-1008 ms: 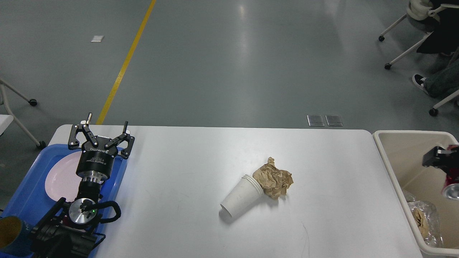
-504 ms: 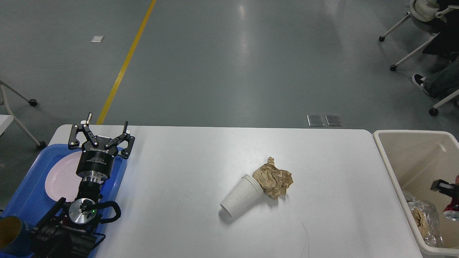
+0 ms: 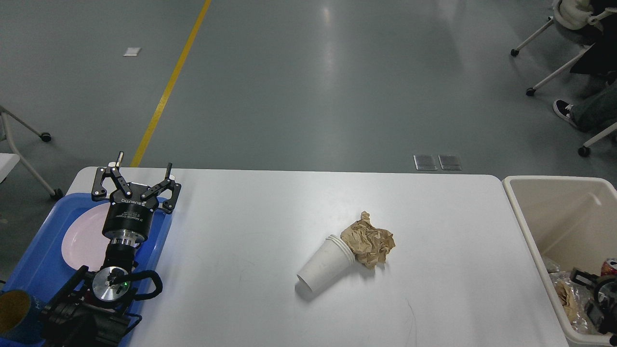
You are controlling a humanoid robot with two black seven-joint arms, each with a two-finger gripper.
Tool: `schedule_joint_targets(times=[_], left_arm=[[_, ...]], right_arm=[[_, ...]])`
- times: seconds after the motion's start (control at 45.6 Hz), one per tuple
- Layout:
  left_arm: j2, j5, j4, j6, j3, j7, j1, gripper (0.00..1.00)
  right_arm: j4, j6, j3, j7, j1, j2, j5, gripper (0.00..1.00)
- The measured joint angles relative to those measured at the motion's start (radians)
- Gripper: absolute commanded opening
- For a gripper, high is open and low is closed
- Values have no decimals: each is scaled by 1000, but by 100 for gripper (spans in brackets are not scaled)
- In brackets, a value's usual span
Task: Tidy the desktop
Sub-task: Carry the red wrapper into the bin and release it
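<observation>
The desktop (image 3: 250, 231) fills the lower middle of the view. Left gripper (image 3: 143, 166), lettered "ROBOTIQ" in white on its black body, hovers over a blue tray (image 3: 33, 270) holding a pink plate (image 3: 79, 238); its jaws are spread wide and hold nothing. Stacked white paper cups (image 3: 325, 264) lie tipped over mid-table, touching a crumpled brown paper (image 3: 368, 239). Right gripper (image 3: 595, 294) sits low in the beige bin (image 3: 525, 212), among wrappers; its jaw state cannot be made out.

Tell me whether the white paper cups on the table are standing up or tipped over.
Tipped over: the stacked white paper cups lie on their side on the desktop, rims against the crumpled brown paper.
</observation>
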Motion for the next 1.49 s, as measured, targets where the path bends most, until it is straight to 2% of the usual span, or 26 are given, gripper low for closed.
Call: schedule_joint_targets(times=[0.066,0.088,0.263,0.701,0.876,0.986,1.095,1.183,1.293,1.49], left_arm=[[0,0,0,0,0,0,0,96],[0,0,0,0,0,0,0,96],[0,0,0,0,0,0,0,96],[0,0,0,0,0,0,0,96],[0,-1,0,0,0,0,0,96],[0,-1,0,0,0,0,0,96],[0,-1,0,0,0,0,0,96],[0,0,0,0,0,0,0,96],[0,0,0,0,0,0,0,96],[0,0,0,0,0,0,0,96]], right_arm=[[0,-12,0,2,-4,-1,0,93],[0,-17,0,3,-5,-2,0,100],[3,-55,1,10,-9,-4,0,100],[17,-55,3,10,-3,-12,0,100],[133,-46,-2,-5,77,-55,-6,100],[333,-38,-20,-29,217,-139,-30,100],[566,-22,-84,-99,440,-206,-112,100],[737,30,-182,-157,641,-222,-153,100],[929,162,-324,-208,913,-201,-164,100],[1160,443,-415,-221,1305,-84,-162,100]])
